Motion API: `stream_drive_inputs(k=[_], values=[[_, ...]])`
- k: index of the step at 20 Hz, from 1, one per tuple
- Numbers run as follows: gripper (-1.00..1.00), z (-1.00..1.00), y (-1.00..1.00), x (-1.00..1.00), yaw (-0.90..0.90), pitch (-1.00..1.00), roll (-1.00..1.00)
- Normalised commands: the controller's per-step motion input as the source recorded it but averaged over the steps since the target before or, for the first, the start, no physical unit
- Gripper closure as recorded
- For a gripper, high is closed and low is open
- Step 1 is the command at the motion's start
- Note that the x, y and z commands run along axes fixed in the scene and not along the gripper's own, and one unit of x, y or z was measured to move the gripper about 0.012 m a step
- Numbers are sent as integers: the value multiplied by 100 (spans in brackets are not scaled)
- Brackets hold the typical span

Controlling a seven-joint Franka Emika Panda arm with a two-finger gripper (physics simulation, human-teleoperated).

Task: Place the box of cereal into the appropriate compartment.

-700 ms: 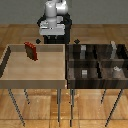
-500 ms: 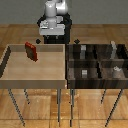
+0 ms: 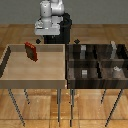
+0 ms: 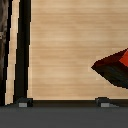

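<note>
One small red rectangular cereal box point(image 3: 31, 51) stands in the big light-wood tray point(image 3: 50, 79).
Beside the tray, one dark-brown four-section bin point(image 3: 95, 62); jaws' state: cannot tell.

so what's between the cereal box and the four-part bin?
Exterior view: bare tray floor from the box of cereal, then the tray's right wall and the bin wall.

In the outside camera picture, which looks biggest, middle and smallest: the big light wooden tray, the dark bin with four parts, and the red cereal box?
1. Light wooden tray, biggest.
2. Dark four-part bin, a little smaller.
3. Red cereal box, by far the smallest.
</note>
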Motion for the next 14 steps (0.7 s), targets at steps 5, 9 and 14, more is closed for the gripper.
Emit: stream_drive_inputs(k=[5, 9, 14], values=[[-100, 0, -100, 0, 0, 0, 0], [-100, 0, -100, 0, 0, 0, 0], [-100, 0, -60, 20, 3, 0, 0]])
